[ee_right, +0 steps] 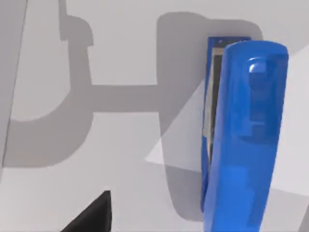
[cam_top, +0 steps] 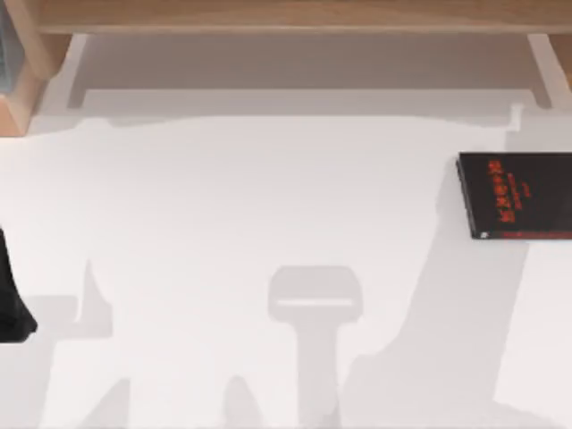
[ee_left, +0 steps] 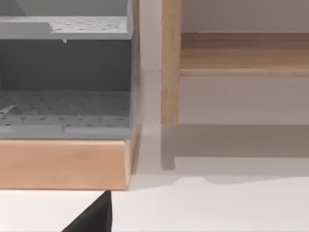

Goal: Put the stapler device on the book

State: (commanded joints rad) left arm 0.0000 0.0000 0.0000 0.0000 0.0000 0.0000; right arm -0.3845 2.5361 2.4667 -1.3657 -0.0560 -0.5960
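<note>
in the top view the book (cam_top: pixel 517 195) lies flat on the white surface (cam_top: pixel 268 197) at the right edge, cover up with the red lettering, partly cut by the border. it lies free and flat, so i judge it is ready to receive something on its cover. at the left edge a dark part of the left arm (cam_top: pixel 12 299) comes in; it looks parked there, well apart from the book.

in the left wrist view there is a wooden shelf frame (ee_left: pixel 170 63) and a grey perforated tray (ee_left: pixel 65 113) in a wooden box, at the back of the surface. a black corner at the lower border may belong to the left gripper, but i cannot tell how open it is.

the right wrist view gives what the top view does not: the stapler device (ee_right: pixel 244 140), bright blue, lies on the surface close below this camera. nothing holds it. i cannot tell the opening of the right gripper either. my judgement is that the grasp is not yet done.
</note>
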